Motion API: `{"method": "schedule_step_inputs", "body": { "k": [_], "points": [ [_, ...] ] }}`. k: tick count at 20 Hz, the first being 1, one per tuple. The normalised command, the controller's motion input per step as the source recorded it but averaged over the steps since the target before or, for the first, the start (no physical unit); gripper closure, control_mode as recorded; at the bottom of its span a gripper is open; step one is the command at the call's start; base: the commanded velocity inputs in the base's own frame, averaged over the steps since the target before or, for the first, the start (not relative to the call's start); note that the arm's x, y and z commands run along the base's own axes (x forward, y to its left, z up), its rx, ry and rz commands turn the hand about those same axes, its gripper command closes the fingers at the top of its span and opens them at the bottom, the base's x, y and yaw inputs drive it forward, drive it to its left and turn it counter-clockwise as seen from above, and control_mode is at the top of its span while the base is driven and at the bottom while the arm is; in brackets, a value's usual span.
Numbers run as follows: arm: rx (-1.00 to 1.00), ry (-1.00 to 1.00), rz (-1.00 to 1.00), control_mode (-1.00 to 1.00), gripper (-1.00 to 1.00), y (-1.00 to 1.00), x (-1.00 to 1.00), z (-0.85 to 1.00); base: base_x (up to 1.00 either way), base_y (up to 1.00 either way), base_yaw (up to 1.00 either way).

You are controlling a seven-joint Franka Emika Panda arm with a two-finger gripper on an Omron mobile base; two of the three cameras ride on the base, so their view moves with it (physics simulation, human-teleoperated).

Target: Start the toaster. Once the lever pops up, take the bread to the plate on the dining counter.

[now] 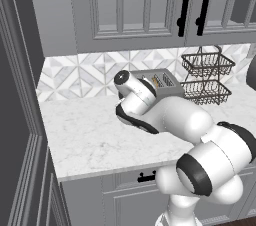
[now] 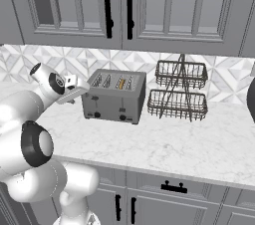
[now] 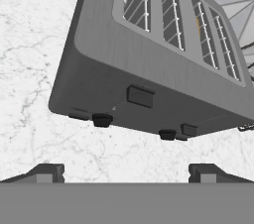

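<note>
Toaster (image 2: pixel 114 96) sits on the marble desk (image 2: pixel 164 142) w/ its back near the tiled backsplash (image 2: pixel 74 62), long axis running left-right along the wall, front w/ levers and knobs facing out toward the robot. Four slots open upward; bread (image 2: pixel 121 83) stands in the third slot from the left in the right base view, a thin tan edge poking up, mostly hidden down in the slot. In the hand view the toaster looks tilted, that's camera roll; a lever (image 3: pixel 140 96) and dark knobs show on the front face. Gripper (image 3: pixel 126 172) is wide open, nothing between the fingers, just in front of the toaster's front left part, not touching. Two-tier wire basket (image 2: pixel 178 89) stands just right of the toaster. Grey cabinets w/ black handles above and below the desk. Arm covers the toaster's front in the left base view. Dark object at far right edge is cut off, can't ID.
</note>
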Motion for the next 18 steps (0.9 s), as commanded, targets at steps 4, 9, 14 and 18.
{"method": "schedule_step_inputs", "body": {
  "k": [4,9,14,18],
  "points": [
    [0.0,0.0,0.0,-1.0,-1.0,0.0,0.0,0.0,0.0,0.0,0.0],
    [0.0,0.0,0.0,-1.0,-1.0,0.0,0.0,0.0,0.0,0.0,0.0],
    [0.0,0.0,0.0,-1.0,-1.0,0.0,0.0,0.0,0.0,0.0,0.0],
    [0.0,0.0,0.0,-1.0,-1.0,0.0,0.0,0.0,0.0,0.0,0.0]
  ]
}}
